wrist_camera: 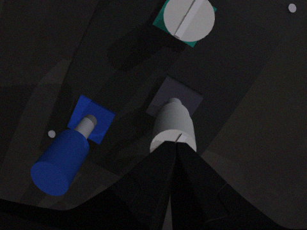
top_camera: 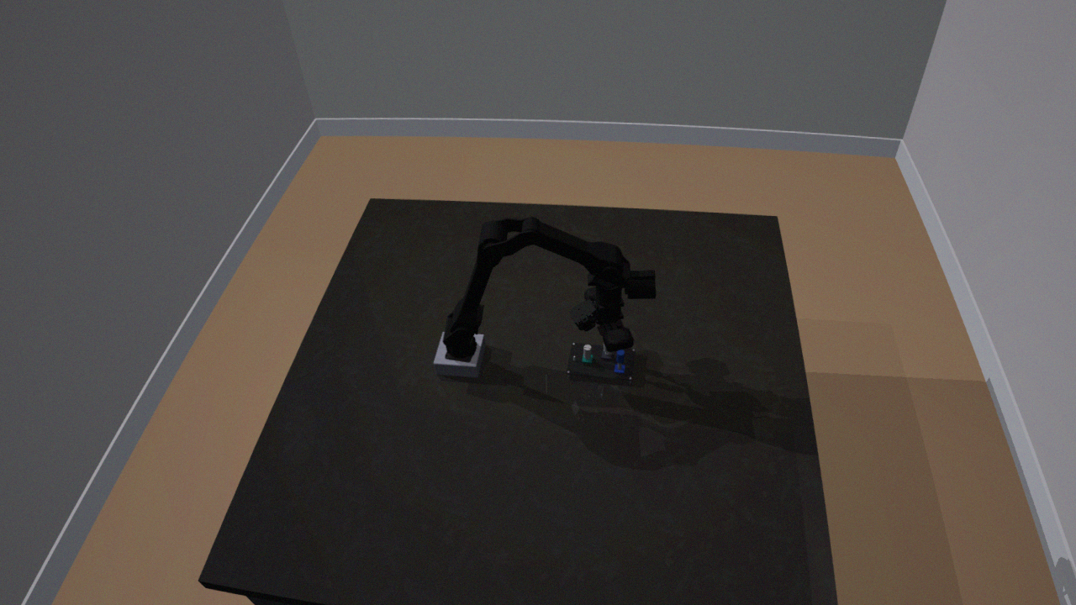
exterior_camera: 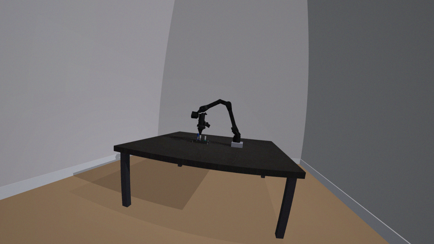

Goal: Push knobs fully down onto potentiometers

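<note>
From where I'm watching, the table (top_camera: 526, 481) (exterior_camera: 206, 156) is standing out on the floor (top_camera: 888, 301) (exterior_camera: 230, 209), its dark, faintly mottled top catching little light. In the exterior view I'm seeing square dark legs (exterior_camera: 125, 182) (exterior_camera: 286, 206) holding up the near corners. The floor is showing a plain tan, with broad soft-edged shadows (top_camera: 865, 428) (exterior_camera: 157, 188) lying across it beside and under the table. Plain grey walls (top_camera: 616, 60) (exterior_camera: 236, 60) are rising around, one side paler, another much darker. A light baseboard (top_camera: 602, 133) (exterior_camera: 60, 178) is running along their foot. The light is staying dim over the whole room.
</note>
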Tool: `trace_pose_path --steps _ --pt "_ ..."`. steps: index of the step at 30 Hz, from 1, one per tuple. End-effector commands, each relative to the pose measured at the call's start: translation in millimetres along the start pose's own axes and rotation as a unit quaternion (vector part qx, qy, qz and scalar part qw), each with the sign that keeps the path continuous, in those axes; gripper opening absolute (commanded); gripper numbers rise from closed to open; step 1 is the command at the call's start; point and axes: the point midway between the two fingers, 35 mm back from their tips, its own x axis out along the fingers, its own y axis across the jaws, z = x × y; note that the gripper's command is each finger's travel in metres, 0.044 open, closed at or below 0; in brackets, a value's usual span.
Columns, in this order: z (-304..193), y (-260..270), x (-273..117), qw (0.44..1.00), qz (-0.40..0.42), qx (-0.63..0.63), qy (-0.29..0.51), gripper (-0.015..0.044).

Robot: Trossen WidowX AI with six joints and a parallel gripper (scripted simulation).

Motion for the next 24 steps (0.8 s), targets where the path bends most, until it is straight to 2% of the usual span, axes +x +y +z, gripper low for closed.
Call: trace_pose_path --steps 1,24 --pt "0.0 0.5 3.8 1.0 0.001 0.003 -0.003 0.0" --pt "0.1 0.5 10.3 1.0 0.001 0.003 -0.003 0.0"
